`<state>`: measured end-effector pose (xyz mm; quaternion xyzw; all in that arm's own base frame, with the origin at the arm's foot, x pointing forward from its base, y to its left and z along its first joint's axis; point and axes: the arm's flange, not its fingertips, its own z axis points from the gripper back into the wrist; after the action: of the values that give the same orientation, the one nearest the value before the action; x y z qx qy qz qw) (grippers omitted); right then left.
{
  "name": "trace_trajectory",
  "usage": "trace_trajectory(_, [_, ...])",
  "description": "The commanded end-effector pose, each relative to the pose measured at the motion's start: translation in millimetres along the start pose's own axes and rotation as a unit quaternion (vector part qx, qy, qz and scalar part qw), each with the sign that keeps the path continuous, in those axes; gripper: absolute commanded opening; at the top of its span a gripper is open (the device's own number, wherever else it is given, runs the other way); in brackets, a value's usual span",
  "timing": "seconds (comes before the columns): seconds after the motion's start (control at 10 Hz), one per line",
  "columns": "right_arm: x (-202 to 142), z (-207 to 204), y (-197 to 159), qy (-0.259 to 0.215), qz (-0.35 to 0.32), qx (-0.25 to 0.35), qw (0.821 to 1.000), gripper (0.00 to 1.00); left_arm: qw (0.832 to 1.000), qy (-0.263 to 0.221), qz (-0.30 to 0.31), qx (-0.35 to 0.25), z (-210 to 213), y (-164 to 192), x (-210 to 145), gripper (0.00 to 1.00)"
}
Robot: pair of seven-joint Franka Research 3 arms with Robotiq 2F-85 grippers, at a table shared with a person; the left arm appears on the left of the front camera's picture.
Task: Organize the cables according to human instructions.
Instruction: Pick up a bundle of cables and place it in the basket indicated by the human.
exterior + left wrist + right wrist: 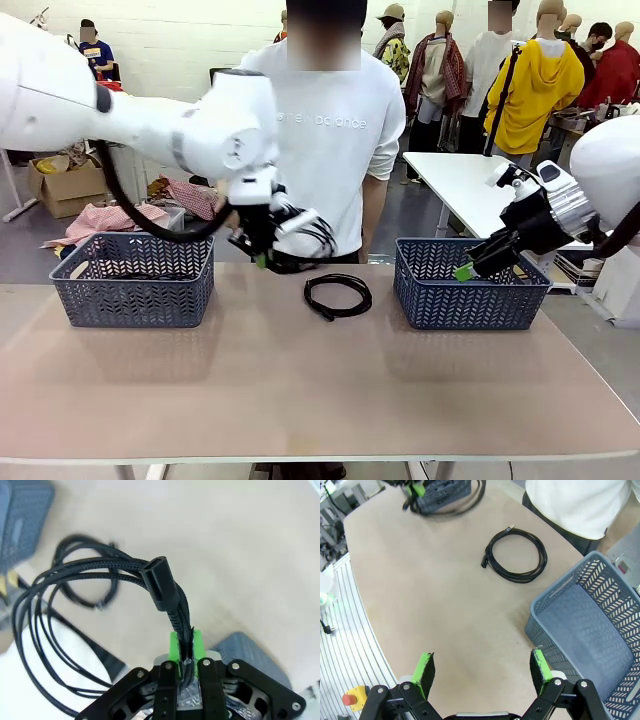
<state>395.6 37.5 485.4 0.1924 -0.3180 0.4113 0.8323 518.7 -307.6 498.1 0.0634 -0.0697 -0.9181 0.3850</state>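
One coiled black cable is hanging clear of the counter, pinched in the clenched left end effector. The left basket is sitting lower, off to that arm's left. A second coil is lying flat between the baskets, leftward of the right end effector, which is hovering spread wide over the right basket. I'm counting two cables outside the two baskets.

A coiled black cable is lying mid-frame on the tan wooden table, between a blue plastic basket at left and its twin at right. A second black coil is hanging just above, slightly left.
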Motion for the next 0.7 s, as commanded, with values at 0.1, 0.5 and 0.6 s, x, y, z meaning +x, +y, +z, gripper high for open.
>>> trace_trajectory(0.1, [-1, -1, -3, -0.014, 0.009, 0.008, 1.0, 1.0, 0.994, 0.005, 0.113, 0.008, 18, -35, -61, 0.0])
trace_trajectory(0.5, [-1, -1, -3, -0.014, 0.009, 0.008, 1.0, 1.0, 0.975, -0.009, 0.222, 0.006, 18, -67, -128, 0.0])
trace_trajectory(0.6, [-1, -1, -3, -0.014, 0.009, 0.008, 1.0, 1.0, 0.967, -0.008, 0.253, 0.009, 18, -72, -130, 0.0])
